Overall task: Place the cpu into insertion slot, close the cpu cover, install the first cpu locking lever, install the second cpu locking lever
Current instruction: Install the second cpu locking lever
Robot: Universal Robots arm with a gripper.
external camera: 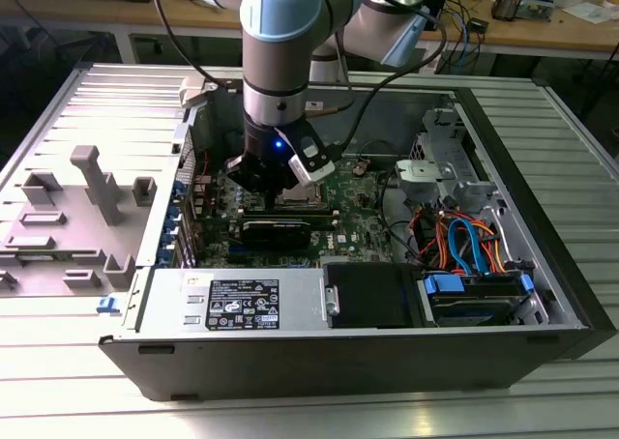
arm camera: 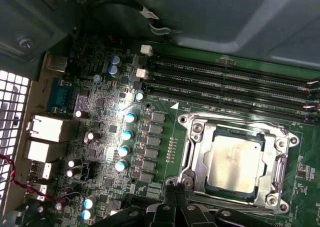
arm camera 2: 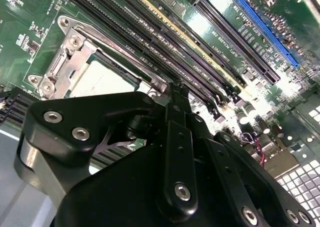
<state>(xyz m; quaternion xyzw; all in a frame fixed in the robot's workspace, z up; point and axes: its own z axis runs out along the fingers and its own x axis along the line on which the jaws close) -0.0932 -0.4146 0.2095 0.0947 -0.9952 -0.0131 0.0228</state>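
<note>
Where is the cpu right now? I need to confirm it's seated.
The cpu lies in the insertion slot under the closed cpu cover, beside the memory slots, in both wrist views. The gripper hangs at the cover's edge.

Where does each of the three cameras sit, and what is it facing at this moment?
Exterior view: off the arm, above and in front of the open computer case, looking down into it; the arm reaches in, its hand low over the motherboard.
First wrist view: on the arm, looking down on the cpu seated in the insertion slot, cpu cover down around it; hand at the edge.
Second wrist view: on the arm, along the memory slots, past the hand's black body.
Both wrist views share the cpu.
</note>
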